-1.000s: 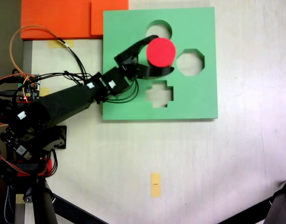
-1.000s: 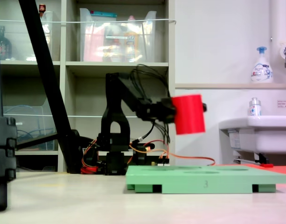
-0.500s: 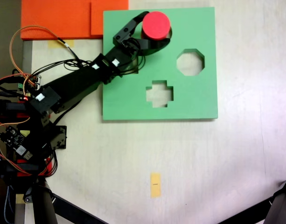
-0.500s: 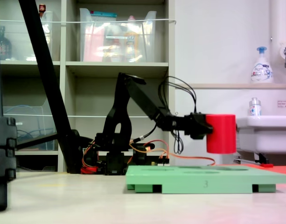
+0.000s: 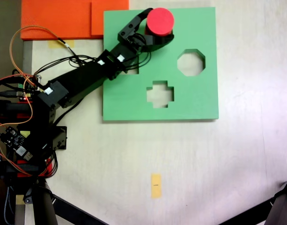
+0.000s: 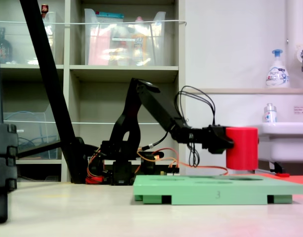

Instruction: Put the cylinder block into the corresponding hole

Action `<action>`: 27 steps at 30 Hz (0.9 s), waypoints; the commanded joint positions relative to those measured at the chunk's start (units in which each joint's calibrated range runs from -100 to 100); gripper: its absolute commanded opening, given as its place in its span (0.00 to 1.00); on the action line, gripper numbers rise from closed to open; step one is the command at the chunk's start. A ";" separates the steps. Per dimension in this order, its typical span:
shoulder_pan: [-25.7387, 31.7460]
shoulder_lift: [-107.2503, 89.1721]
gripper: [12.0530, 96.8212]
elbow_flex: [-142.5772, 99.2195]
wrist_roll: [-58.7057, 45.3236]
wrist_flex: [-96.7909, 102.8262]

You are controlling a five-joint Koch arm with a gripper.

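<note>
The black hobby arm (image 5: 82, 82) stretches from its base at the left of the top-down fixed view up and rightward, nearly fully extended. In the side-on fixed view, the arm (image 6: 151, 106) rises from the base, bends at the elbow, and slopes down to a level wrist. The gripper (image 5: 158, 33) is clamped around the short red foam cylinder (image 5: 160, 21), held upright (image 6: 241, 148).

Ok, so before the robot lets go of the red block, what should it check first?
1. Gripper holds the cylinder block: ok.
2. Block upright, flat top up: ok, in both fixed views.
3. Block above the green board, not yet down in it: ok.
4. Block lined up over the round hole: cannot tell, the block hides it from above.
5. Away from the octagon hole and cross-shaped hole: ok.
</note>
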 commanded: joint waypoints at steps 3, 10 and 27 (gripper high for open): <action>0.49 2.70 0.28 6.00 -0.63 1.80; 0.54 6.61 0.28 6.99 -0.63 1.90; 1.07 16.25 0.35 10.58 -0.59 2.00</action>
